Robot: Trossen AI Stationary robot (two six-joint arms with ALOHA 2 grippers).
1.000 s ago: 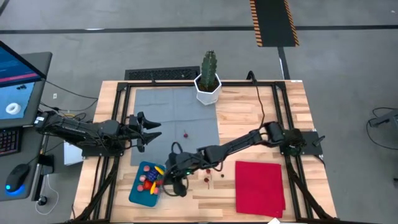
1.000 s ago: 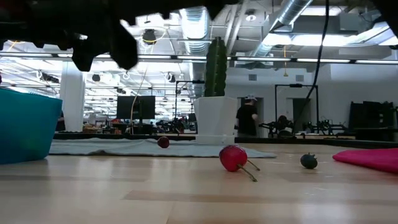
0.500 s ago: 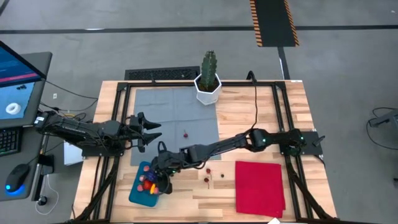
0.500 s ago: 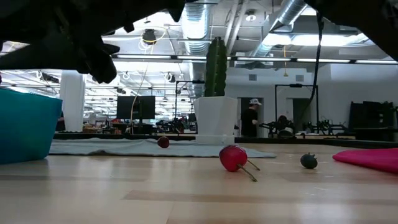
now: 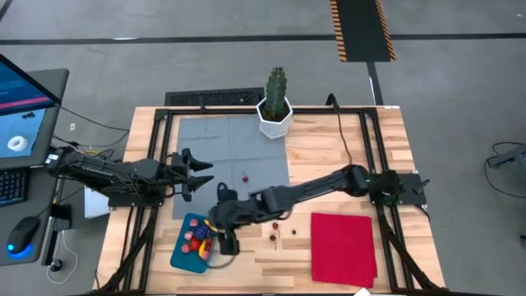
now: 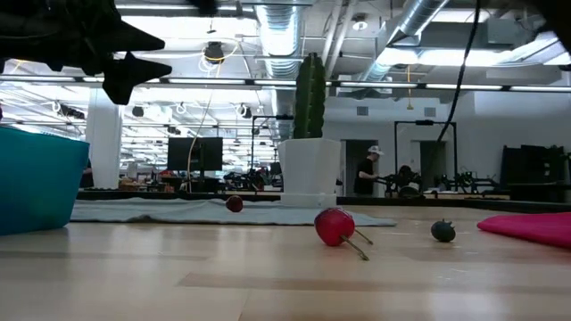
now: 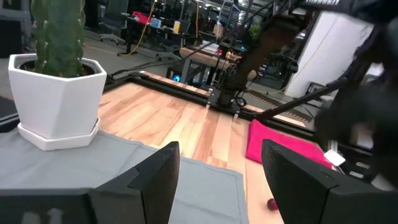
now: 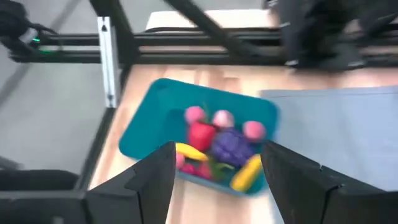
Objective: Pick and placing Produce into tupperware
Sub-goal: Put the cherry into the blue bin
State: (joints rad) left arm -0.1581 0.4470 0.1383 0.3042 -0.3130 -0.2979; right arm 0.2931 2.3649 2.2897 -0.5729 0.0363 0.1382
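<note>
Tupperware (image 5: 191, 243) holding produce (image 8: 214, 146), just beside open right end effector (image 5: 228, 239).

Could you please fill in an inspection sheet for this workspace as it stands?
Surface: wooden table, grey mat, red cloth.
Job's things: teal tupperware holds mixed produce; red piece, dark piece and another red piece lie loose.
Clutter: cactus pot.
Grippers: right tool open above the tupperware, empty; left tool open over the mat.
Cables: cable across the table.
Surroundings: person in the background; monitor at left.
</note>
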